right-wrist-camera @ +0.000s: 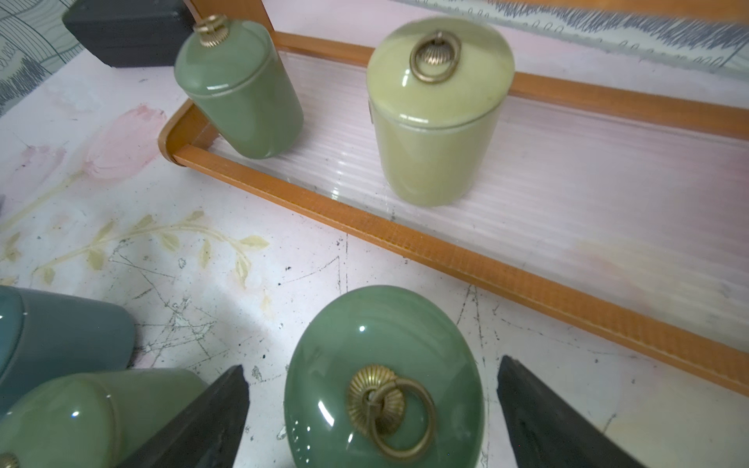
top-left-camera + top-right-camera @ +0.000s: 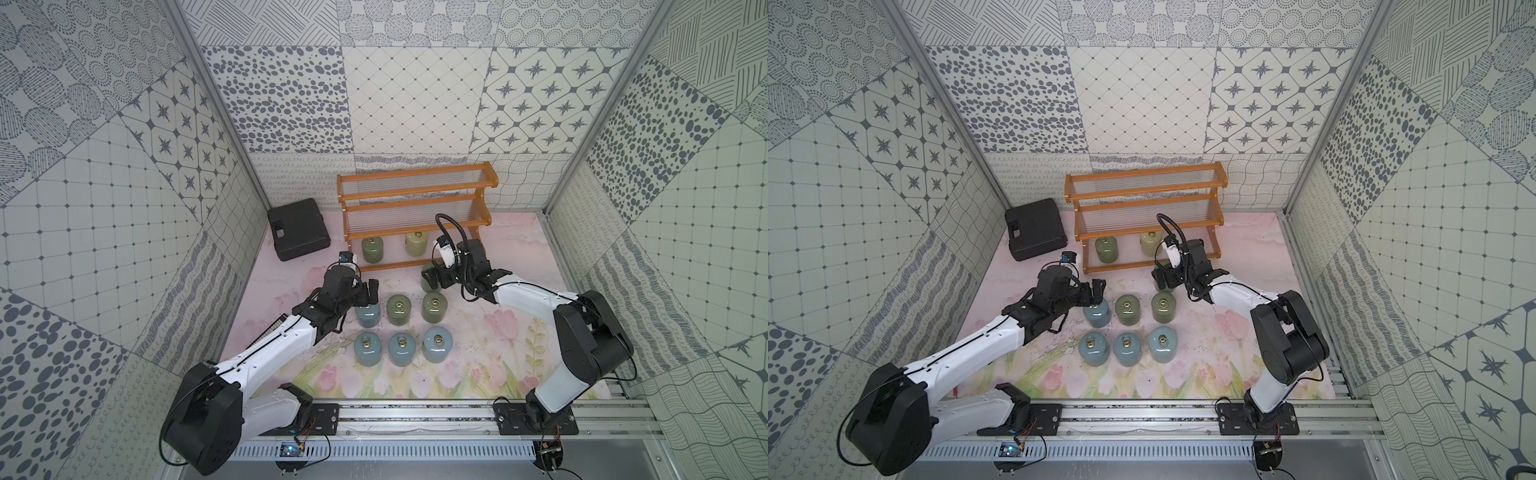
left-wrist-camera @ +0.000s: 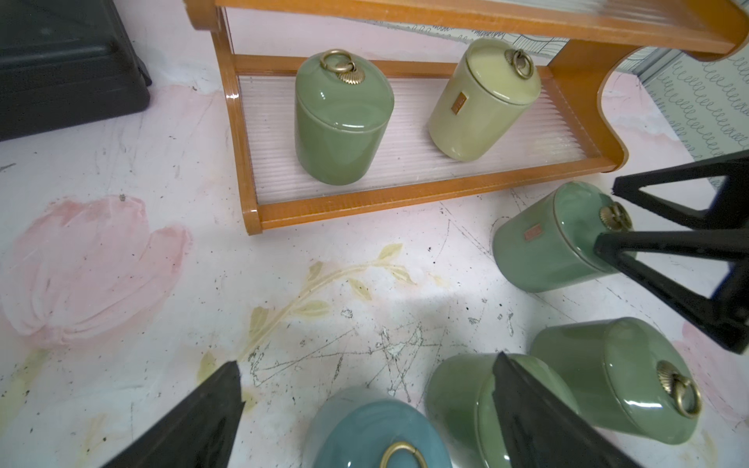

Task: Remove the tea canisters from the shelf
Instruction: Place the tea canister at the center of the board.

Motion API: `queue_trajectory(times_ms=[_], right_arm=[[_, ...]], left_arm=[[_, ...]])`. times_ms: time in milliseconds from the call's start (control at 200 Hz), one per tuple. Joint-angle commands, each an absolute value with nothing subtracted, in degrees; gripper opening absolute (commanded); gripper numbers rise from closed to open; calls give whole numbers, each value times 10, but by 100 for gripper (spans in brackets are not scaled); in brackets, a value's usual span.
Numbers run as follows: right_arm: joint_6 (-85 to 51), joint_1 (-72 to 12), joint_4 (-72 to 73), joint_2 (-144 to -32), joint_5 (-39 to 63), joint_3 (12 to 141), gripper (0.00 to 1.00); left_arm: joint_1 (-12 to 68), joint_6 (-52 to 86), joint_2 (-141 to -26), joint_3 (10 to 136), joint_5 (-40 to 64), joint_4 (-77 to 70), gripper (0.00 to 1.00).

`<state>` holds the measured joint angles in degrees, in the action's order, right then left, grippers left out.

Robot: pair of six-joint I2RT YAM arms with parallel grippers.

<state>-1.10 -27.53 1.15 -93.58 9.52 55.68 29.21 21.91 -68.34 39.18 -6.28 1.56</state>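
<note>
The right pincer [image 1: 371,364] is seen with its jaws spread wide. A green canister [image 1: 385,324] stands upright on the worktop [image 1: 283,283] between them, clear of both fingers. Just beyond this pincer the shelf [image 1: 486,265] is found, with an olive canister [image 1: 243,93] and a pale yellow-green canister [image 1: 433,121] set on its lowest tier. The left pincer [image 3: 364,360] is likewise held apart, with a blue-grey canister [image 3: 377,425] below it.
</note>
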Motion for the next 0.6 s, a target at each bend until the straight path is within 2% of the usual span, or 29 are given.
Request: queue_trajectory(times_ms=[0, 225, 595], right_arm=[[-22, -271, 37, -895, 89, 543, 100], [-35, -261, 30, -853, 87, 532, 100], [-53, -249, 29, -805, 82, 499, 100]], left_arm=[[291, 204, -731, 441, -74, 50, 100], [291, 205, -793, 494, -75, 53, 100], [291, 186, -948, 650, -99, 104, 100]])
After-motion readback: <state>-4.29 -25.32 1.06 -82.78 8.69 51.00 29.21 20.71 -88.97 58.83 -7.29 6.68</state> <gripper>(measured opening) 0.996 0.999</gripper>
